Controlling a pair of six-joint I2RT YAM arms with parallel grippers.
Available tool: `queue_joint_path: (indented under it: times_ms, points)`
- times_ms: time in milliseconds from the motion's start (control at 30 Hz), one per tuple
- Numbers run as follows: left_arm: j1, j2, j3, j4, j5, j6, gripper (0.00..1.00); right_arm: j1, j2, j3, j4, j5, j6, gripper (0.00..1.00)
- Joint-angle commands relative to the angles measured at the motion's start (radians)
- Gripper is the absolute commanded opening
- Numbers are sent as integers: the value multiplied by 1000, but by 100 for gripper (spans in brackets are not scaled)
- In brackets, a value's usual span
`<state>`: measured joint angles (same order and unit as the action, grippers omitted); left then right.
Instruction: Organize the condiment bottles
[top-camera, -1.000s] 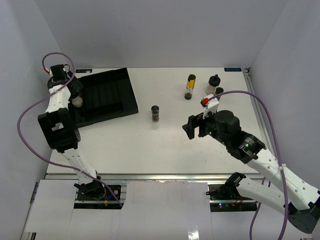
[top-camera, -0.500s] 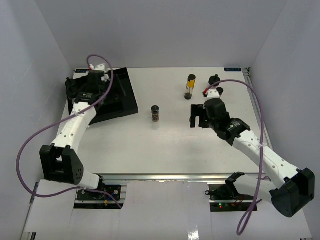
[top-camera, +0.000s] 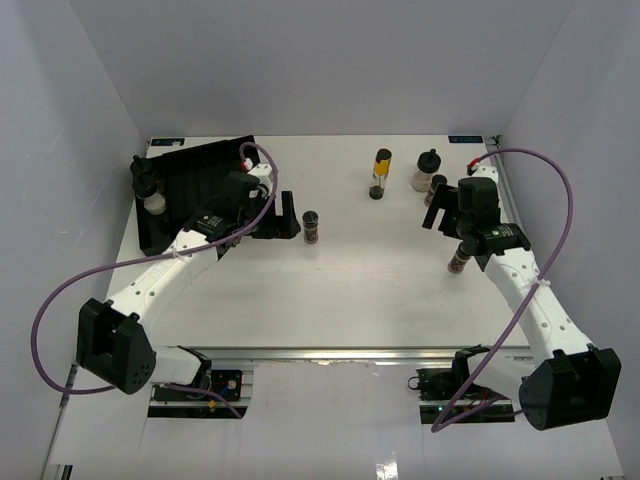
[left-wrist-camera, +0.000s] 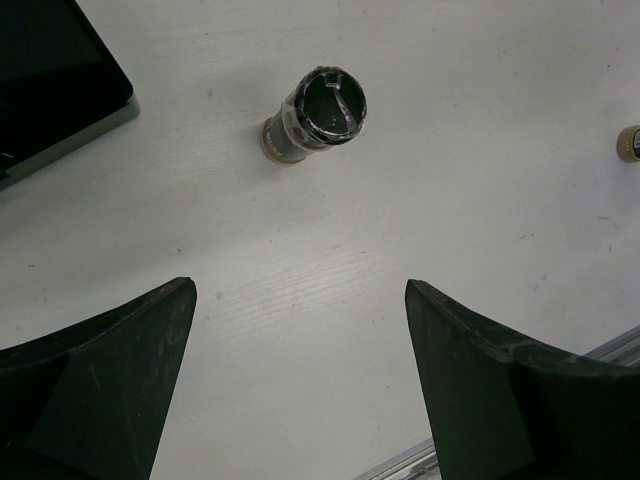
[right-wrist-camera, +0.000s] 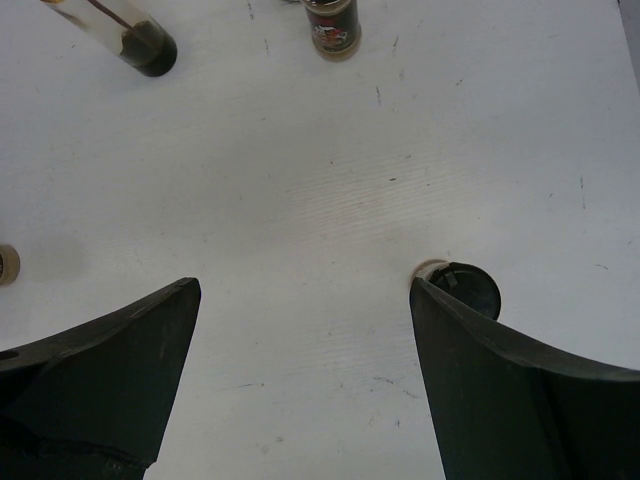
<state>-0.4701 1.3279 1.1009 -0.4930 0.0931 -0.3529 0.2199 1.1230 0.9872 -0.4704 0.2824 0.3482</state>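
Left jaws and right jaws both stand wide apart with nothing between them. Status check, working outward from the arm bases:

1. Nearest me, a dark-filled jar (top-camera: 458, 262) stands on the bare table (top-camera: 330, 300), just beside the right forearm.
2. At mid-table, a second dark jar (left-wrist-camera: 315, 112) stands upright just ahead of the left jaws. It is apart from them and near the corner of the black ribbed tray (top-camera: 205, 185).
3. A pale jar (top-camera: 150, 192) stands at the tray's left edge. It appears to be inside the tray, though I cannot confirm which channel.
4. Toward the far right, a small jar (top-camera: 438, 186) stands close by the right jaws. The slim yellow-banded bottle (top-camera: 380, 174) and a pale black-capped jar (top-camera: 427, 170) stand just beyond it, grouped but loose on the table.

Assessment: I judge one item stowed and five outstanding, so the task is at an early stage. The left jaws look best placed for the mid-table jar.
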Motion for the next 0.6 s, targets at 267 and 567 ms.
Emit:
queue_joint_path:
  times_ms: [267, 567]
  points:
    - [-71, 332, 255, 8, -72, 62, 90, 0, -156, -41, 100, -196, -19, 92]
    - [-123, 484, 378, -20, -211, 57, 89, 1, -181, -47, 108, -237, -59, 92]
